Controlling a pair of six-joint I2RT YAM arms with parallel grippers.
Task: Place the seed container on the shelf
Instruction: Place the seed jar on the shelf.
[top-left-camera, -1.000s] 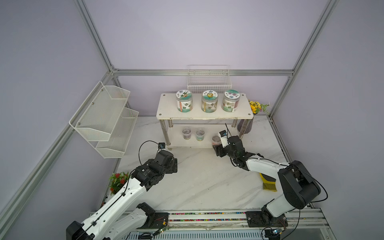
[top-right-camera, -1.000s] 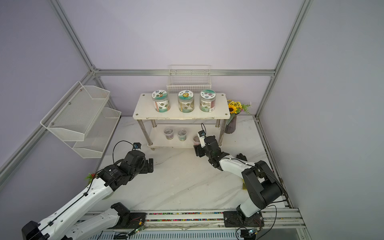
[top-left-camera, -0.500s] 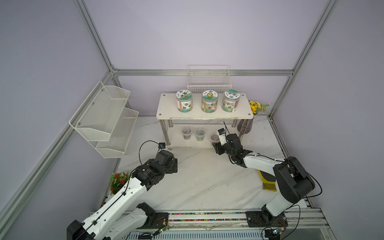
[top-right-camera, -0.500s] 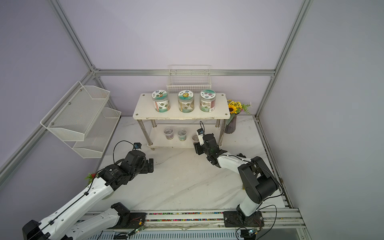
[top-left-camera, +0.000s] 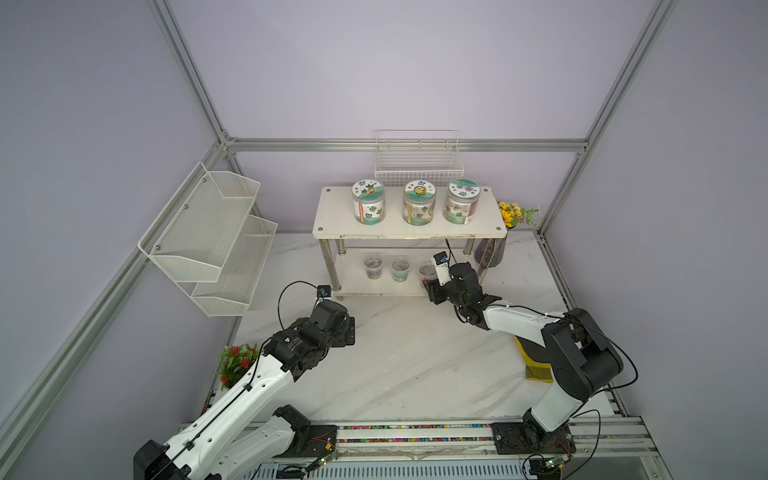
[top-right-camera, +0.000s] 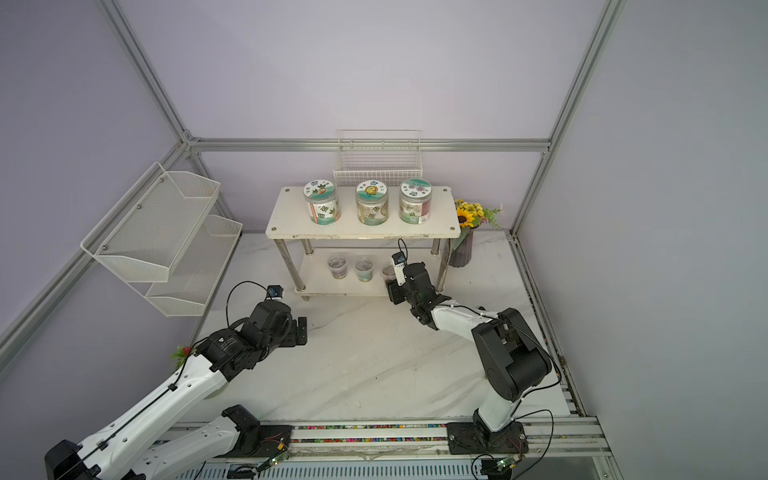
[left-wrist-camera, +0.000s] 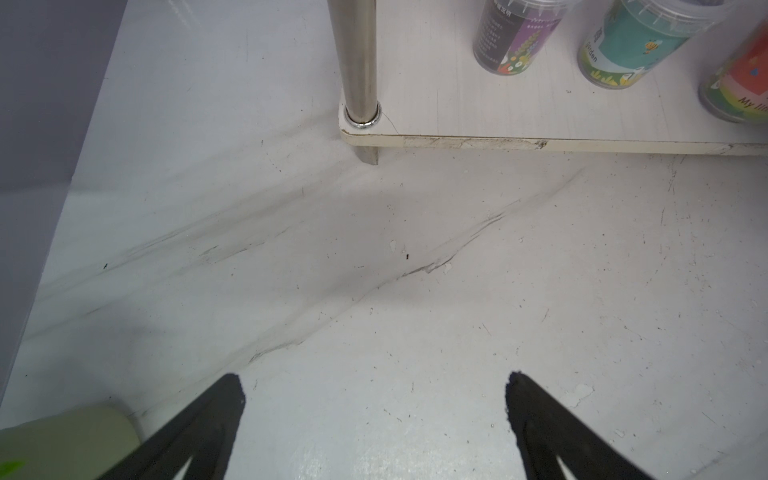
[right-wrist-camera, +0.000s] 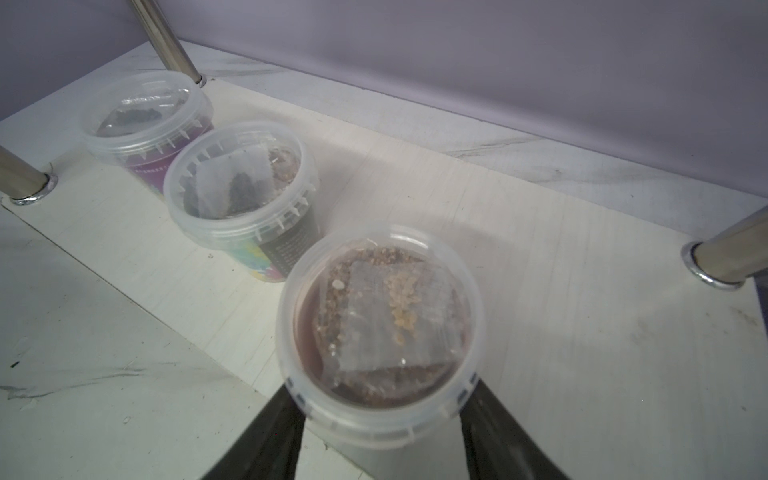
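The seed container (right-wrist-camera: 380, 332), a clear lidded tub with a packet and brown grit inside, is at the front edge of the shelf's lower board (right-wrist-camera: 540, 291), right of two similar tubs (right-wrist-camera: 241, 187). My right gripper (right-wrist-camera: 382, 390) is part open around it, one black finger on each side; both top views show the gripper (top-left-camera: 432, 286) (top-right-camera: 392, 291) at the shelf's (top-left-camera: 332, 220) lower tier. I cannot tell whether the tub rests on the board. My left gripper (left-wrist-camera: 374, 386) is open and empty over the marble floor, in front of the shelf's left front leg (left-wrist-camera: 357, 62).
Three large labelled jars (top-left-camera: 419, 203) stand on the shelf's top board. A white mesh wall rack (top-left-camera: 208, 232) hangs at the left, a wire basket (top-left-camera: 419, 162) on the back wall. A sunflower vase (top-right-camera: 463, 245) stands right of the shelf, a red-flowered plant (top-left-camera: 237, 361) at the left floor edge.
My right gripper has moved in toward the shelf's lower tier and partly closed its jaws around the seed container. The left arm has not moved.
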